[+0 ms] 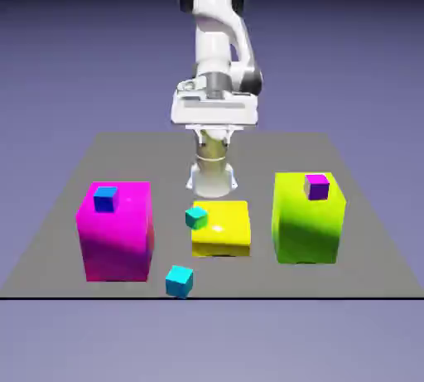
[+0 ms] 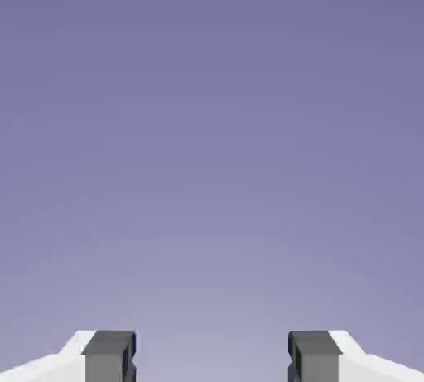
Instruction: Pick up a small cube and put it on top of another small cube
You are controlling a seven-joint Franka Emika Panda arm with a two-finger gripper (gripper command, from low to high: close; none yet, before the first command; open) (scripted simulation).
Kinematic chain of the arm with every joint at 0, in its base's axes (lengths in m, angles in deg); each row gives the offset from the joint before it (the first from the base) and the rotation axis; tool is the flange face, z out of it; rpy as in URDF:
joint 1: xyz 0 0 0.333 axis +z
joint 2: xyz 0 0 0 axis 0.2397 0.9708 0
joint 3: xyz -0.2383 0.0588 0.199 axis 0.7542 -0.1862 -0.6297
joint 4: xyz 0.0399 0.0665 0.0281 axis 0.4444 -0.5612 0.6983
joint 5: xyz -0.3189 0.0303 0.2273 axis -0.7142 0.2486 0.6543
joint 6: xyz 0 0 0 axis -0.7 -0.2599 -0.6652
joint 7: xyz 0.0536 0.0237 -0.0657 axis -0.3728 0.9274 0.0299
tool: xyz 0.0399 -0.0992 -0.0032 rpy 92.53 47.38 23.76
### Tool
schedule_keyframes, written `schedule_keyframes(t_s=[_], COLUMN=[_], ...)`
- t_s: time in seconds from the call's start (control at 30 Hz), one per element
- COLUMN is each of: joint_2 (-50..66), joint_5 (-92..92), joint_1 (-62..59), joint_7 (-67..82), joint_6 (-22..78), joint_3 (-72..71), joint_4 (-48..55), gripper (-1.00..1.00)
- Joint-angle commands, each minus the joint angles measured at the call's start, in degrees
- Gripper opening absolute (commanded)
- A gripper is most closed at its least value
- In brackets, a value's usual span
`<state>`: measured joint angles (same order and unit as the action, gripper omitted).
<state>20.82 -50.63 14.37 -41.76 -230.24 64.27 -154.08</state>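
**Gripper released and empty, cyan cube by the near edge of the bench**

The gripper (image 1: pixel 214 129) is released: its two fingertips (image 2: pixel 110 357) stand wide apart in the hand view, and between them there is only the blue-violet backdrop (image 2: pixel 212 165). In the exterior view, the white arm (image 1: pixel 213 32) holds it up high, well apart from all the cubes.

The cyan cube (image 1: pixel 180 282) lies on the bench (image 1: pixel 273 281), just beside the near edge, a little to the exterior view's left of this edge's middle. It is turned at an angle to the edge. The purple cube (image 1: pixel 317 187) sits on top of the tall yellow-green block (image 1: pixel 306 227), which stands toward the near corner at the exterior view's right.

The tall magenta block (image 1: pixel 118 239) stands toward the near corner at the exterior view's left, and it carries the blue cube (image 1: pixel 106 199) on its top. Between the two tall blocks is the low yellow block (image 1: pixel 221 235). The teal cube (image 1: pixel 196 218) appears at the yellow block's side toward the exterior view's left; I cannot tell if it rests on this block or only overlaps it in the view
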Motion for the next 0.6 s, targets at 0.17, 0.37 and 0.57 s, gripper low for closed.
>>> schedule_keyframes(t_s=[0.17, 0.37, 0.57], joint_2=[12.5, 24.9, 37.4], joint_5=[1.7, 3.4, 5.1], joint_1=[-0.9, -1.9, -2.8], joint_7=[-0.9, -1.7, -2.6], joint_6=[13.3, 26.6, 39.9], joint_3=[1.3, 2.6, 3.9], joint_4=[12.2, 24.3, 36.5], gripper=[0.00, 0.00, 0.00])
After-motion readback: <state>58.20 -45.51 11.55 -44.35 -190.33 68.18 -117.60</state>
